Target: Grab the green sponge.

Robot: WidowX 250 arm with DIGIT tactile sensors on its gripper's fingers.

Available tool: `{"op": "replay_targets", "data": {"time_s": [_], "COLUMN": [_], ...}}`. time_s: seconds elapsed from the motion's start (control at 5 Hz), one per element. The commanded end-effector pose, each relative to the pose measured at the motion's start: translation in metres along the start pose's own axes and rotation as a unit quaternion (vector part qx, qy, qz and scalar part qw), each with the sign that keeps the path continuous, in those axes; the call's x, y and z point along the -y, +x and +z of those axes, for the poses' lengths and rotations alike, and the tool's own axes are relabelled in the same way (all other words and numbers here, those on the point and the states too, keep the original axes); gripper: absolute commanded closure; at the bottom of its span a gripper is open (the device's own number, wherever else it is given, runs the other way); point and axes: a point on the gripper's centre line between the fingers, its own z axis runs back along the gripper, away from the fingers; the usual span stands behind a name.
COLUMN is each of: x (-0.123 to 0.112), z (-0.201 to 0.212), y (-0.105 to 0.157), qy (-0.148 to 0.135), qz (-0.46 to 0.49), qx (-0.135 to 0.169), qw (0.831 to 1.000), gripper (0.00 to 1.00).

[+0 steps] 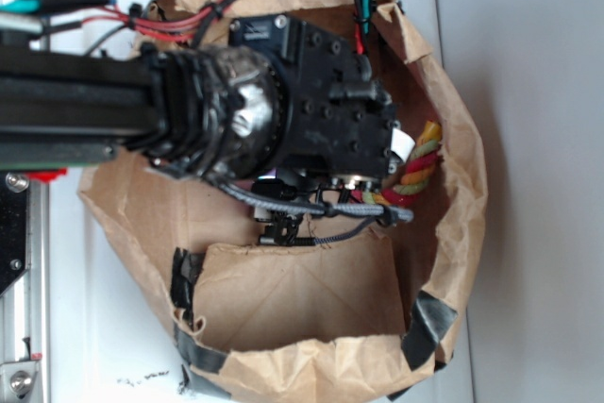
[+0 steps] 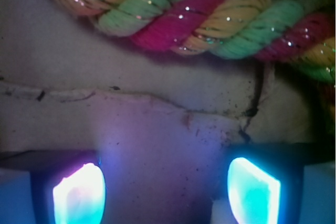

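The green sponge shows in neither view, so which way it lies from the fingers (image 2: 79,195) cannot be told. They stand wide apart, holding nothing, over bare paper. Just beyond them the twisted rope (image 2: 199,22) lies crosswise inside the brown paper bag (image 1: 462,139).

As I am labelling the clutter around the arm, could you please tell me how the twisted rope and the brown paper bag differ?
Colour: the twisted rope is striped pink, yellow and green; the brown paper bag is plain brown. Surface: the rope is wound strands with glitter; the bag is creased sheet patched with black tape. Pose: the rope lies inside the bag, whose walls surround it. Both look soft.
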Motion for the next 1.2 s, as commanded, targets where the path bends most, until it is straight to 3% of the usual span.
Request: {"op": "replay_targets", "data": {"time_s": [0.0,0.2,0.4,0.6,1.0], "x": [-0.049,-0.094,-0.110,-0.115,-0.115], "z": [0.102,0.097,0.092,0.087,0.084], "y": [-0.013,-0.027,-0.036,-0.042,-0.037], "qy": [-0.066,-0.061,-0.073,-0.087,-0.091], "qz": [-0.020,0.018,0.074,0.132,0.152], "qx": [0.118,0.124,0.134,0.149,0.144], "qw": [0.991,0.990,0.985,0.976,0.974], "gripper": [0.00,0.00,0.00,0.00,0.00]}}
